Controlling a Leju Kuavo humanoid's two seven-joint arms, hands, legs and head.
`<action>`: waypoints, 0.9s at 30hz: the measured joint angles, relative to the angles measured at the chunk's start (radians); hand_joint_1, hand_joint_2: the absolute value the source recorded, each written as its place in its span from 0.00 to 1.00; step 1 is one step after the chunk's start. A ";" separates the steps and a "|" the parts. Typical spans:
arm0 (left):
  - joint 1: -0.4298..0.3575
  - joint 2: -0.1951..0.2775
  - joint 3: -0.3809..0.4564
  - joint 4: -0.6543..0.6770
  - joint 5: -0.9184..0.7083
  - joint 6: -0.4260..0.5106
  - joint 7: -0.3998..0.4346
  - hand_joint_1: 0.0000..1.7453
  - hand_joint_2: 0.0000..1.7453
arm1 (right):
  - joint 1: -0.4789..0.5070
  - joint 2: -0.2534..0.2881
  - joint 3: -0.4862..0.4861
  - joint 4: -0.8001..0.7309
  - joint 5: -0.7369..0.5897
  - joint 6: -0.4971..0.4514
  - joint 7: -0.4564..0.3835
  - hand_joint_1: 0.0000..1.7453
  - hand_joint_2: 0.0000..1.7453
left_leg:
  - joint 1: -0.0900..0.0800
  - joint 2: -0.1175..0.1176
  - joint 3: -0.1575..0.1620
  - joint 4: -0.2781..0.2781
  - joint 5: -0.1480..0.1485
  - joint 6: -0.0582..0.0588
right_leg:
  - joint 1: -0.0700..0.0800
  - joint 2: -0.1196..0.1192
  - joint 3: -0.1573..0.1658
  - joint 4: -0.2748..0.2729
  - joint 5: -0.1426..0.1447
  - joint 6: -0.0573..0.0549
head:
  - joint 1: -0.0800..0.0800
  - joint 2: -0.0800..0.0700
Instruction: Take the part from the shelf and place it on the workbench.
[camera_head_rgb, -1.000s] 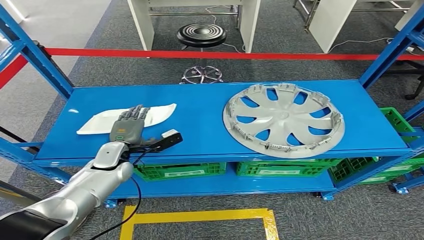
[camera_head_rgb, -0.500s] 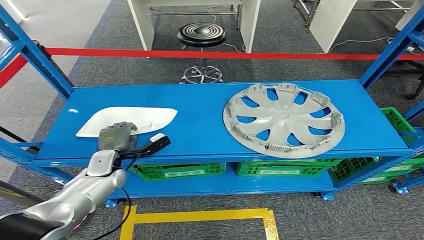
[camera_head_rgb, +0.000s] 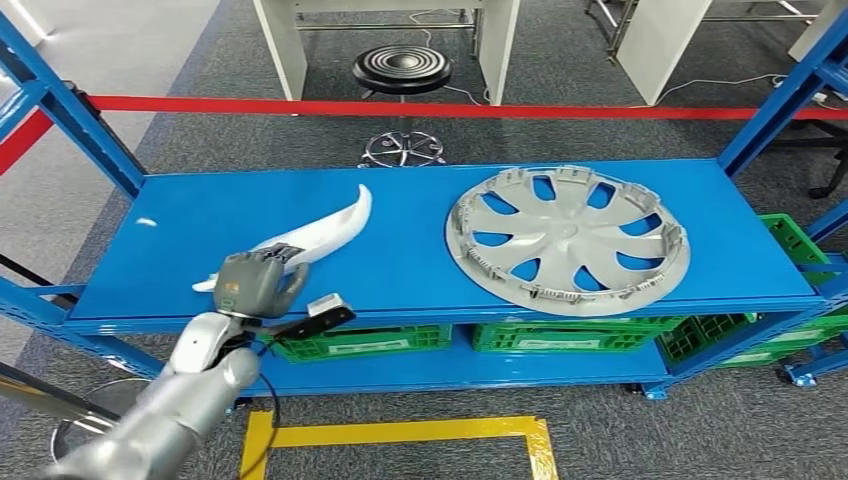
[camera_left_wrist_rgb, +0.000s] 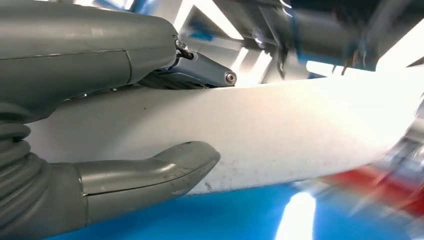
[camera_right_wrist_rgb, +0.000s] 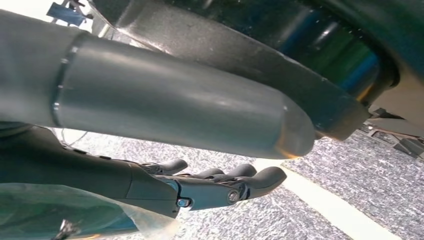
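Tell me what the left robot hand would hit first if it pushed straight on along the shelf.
Likely nothing on the blue metal shelf: the left robot hand, gripping the white curved plastic part, points past the silver hubcap; depth is uncertain.

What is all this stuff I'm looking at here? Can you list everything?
White curved part: one, white, tilted above the left of the shelf, held at its near end.
Wheel cover: one, silver-grey, flat on the right of the shelf.
Shelf: one, blue metal.
Crates: several, green, on the lower level.
Stool: one, black, behind the red tape.
Red tape: one strip, beyond the shelf.
Yellow floor marking: one, on the carpet before the shelf.
Left hand: grips the white part.
Right hand: hangs over the carpet, holding nothing.
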 joint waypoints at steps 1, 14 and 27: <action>0.046 -0.030 0.033 -0.091 0.080 0.000 -0.052 1.00 1.00 | 0.001 0.000 -0.004 0.000 -0.001 -0.003 -0.001 0.00 0.00 | 0.000 0.001 0.000 0.000 -0.001 0.000 | 0.000 0.002 0.000 0.000 0.000 0.000 | 0.000 0.000; 0.431 -0.085 -0.163 -1.075 0.603 -0.004 -0.090 1.00 1.00 | 0.022 0.003 -0.049 0.003 -0.020 -0.041 0.031 0.00 0.00 | 0.000 0.001 -0.002 0.000 -0.003 0.002 | 0.000 0.000 -0.002 -0.001 -0.001 0.001 | 0.000 0.000; 0.629 -0.009 -0.354 -1.354 1.282 -0.600 -0.088 1.00 1.00 | 0.021 0.035 -0.089 0.004 -0.016 -0.074 -0.004 0.00 0.00 | -0.008 0.000 -0.004 0.006 -0.006 0.009 | -0.006 0.001 -0.002 -0.002 0.001 0.009 | 0.000 0.000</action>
